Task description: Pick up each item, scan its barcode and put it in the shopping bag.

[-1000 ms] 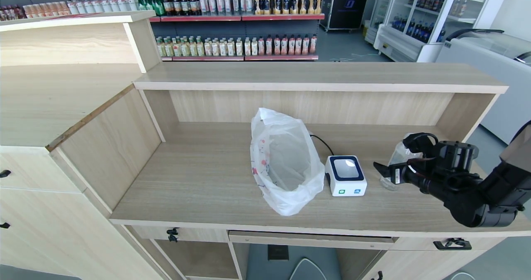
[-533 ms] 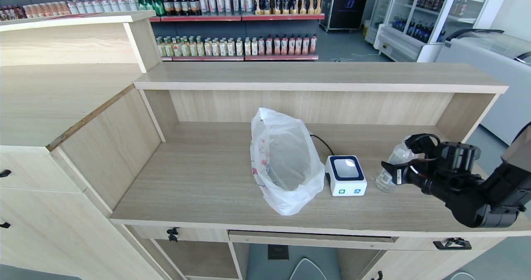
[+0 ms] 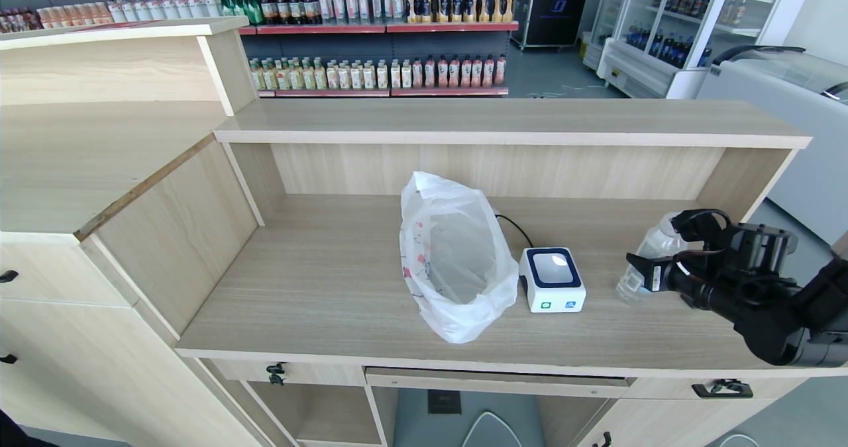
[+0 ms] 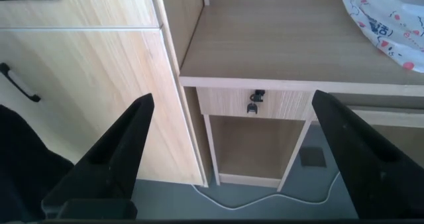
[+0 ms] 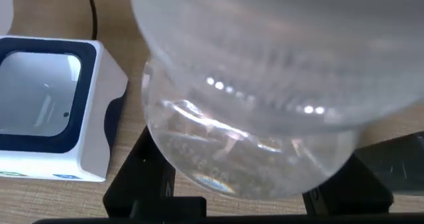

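Clear bottle clamped in the right gripper, shopping bag and scanner sitting mid-table

Left gripper [image 4: 232,101] hangs low by the table's [image 3: 318,288] front edge near the drawers, with its fingers spread wide apart and nothing in them. The white shopping bag [image 3: 457,255] stands open in the middle of the table, and the barcode scanner [image 3: 552,278] is just beside it, window facing up. Right of that, the right gripper [image 3: 641,269] is closed around a clear plastic bottle [image 3: 657,243], held tilted close to the scanner, low over the tabletop.
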### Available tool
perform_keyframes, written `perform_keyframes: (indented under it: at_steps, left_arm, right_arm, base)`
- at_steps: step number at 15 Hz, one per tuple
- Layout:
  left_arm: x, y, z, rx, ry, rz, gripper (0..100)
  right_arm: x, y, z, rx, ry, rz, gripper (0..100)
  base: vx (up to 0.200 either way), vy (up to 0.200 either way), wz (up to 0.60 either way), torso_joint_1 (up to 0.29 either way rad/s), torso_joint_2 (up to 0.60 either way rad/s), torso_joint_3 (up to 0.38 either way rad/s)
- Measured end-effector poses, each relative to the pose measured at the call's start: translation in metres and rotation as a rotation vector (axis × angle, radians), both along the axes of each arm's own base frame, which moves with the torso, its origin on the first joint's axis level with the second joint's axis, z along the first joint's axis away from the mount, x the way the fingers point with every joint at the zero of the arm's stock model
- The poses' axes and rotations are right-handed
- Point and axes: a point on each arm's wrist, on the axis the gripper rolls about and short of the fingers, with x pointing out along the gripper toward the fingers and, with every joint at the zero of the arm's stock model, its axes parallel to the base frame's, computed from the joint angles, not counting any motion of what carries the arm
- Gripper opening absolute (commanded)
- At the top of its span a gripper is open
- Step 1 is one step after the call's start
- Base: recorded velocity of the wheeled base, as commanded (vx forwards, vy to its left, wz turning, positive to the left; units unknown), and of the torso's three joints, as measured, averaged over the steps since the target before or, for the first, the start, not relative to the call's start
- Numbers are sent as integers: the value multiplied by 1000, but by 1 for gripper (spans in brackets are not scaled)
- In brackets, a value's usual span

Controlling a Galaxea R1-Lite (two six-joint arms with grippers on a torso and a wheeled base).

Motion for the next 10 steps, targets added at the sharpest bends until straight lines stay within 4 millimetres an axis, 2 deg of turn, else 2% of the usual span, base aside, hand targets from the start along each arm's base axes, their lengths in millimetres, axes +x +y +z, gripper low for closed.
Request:
perform_keyframes:
  at_steps: [2, 5, 7, 10]
  left_arm:
    - [0, 0, 0, 0, 0, 0, 100]
    - [0, 0, 0, 0, 0, 0, 100]
    - [0, 0, 0, 0, 0, 0, 100]
    - [0, 0, 0, 0, 0, 0, 100]
  right_arm:
    - [-8, 1, 17, 88, 2, 12, 0]
    - [-34, 12, 63, 235, -12, 169, 0]
    - [-60, 19, 101, 310, -38, 340, 0]
    - [-108, 28, 144, 388, -34, 571, 0]
  base:
    - [0, 0, 0, 0, 0, 0]
    - [0, 0, 0, 0, 0, 0]
    - [0, 0, 0, 0, 0, 0]
    - [0, 0, 0, 0, 0, 0]
